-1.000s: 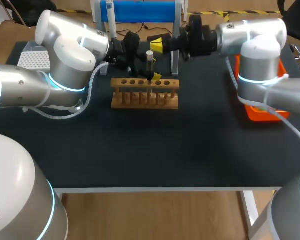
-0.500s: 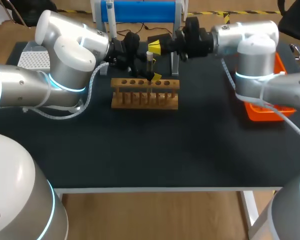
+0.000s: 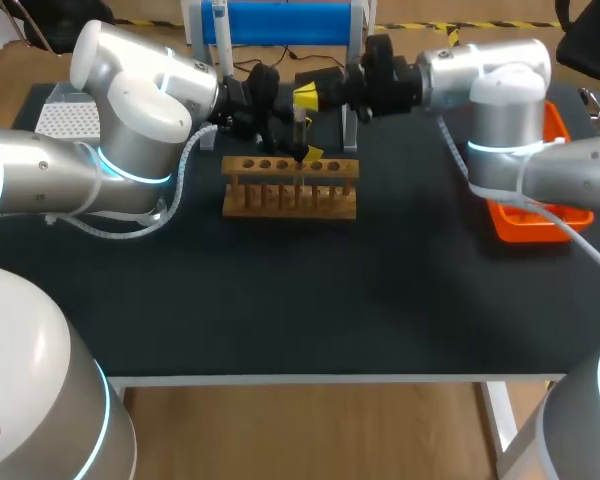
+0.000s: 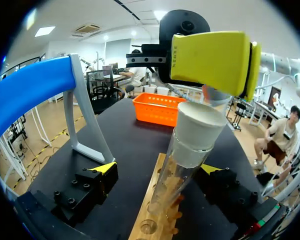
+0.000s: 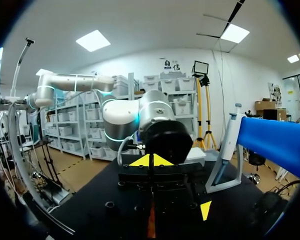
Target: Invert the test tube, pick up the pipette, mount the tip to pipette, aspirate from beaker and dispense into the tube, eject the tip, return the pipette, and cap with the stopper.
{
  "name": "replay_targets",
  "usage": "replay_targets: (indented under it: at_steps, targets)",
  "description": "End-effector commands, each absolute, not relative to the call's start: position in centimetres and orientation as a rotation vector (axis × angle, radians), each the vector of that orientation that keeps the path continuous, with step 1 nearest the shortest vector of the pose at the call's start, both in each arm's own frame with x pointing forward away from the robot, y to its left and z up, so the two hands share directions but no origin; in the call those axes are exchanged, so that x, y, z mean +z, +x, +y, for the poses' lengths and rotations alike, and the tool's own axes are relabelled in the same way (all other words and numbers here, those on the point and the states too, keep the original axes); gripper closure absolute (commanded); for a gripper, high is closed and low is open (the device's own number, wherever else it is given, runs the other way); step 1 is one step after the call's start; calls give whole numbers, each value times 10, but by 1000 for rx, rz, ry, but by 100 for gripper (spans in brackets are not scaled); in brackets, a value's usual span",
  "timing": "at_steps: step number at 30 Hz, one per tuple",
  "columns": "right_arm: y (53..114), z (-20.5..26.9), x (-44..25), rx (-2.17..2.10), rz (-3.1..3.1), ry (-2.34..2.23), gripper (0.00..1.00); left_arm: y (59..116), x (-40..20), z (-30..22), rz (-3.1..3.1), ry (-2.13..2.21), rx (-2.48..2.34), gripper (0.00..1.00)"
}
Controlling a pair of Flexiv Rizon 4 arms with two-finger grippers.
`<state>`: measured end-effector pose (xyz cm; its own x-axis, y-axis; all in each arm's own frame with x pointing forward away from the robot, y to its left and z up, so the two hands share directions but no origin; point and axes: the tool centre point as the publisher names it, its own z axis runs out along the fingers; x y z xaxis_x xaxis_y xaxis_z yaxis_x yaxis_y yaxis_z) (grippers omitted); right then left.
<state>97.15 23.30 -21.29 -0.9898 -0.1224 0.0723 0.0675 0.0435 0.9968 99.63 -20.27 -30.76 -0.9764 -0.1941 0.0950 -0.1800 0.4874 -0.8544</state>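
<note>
Near the middle of the worktop's far edge, the left claw gapes around the test tube without gripping it. The tube stands upright in the wooden rack, a white stopper in its mouth. Just above the stopper, the right claw's tips are pressed together, with nothing visible between them.

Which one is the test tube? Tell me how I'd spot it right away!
Look at the black table and find the wooden rack with a row of holes, near the back middle. One clear glass test tube stands upright in it. It is the only tube showing in the rack, and a white stopper sits in its top.
</note>
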Motion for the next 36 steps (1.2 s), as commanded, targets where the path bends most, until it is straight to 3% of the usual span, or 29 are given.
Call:
replay_targets:
  at_steps: [1, 28, 36]
  targets:
    - [975, 235, -217, -2077, -2162, 58, 100, 996, -307, -203, 2697, -342, -1544, 0]
    - [974, 235, -244, -2066, -2146, 12, 100, 996, -307, -203, 2697, -342, -1544, 0]
    - [974, 232, -216, -2111, -2137, 67, 100, 996, -307, -203, 2697, -342, -1544, 0]
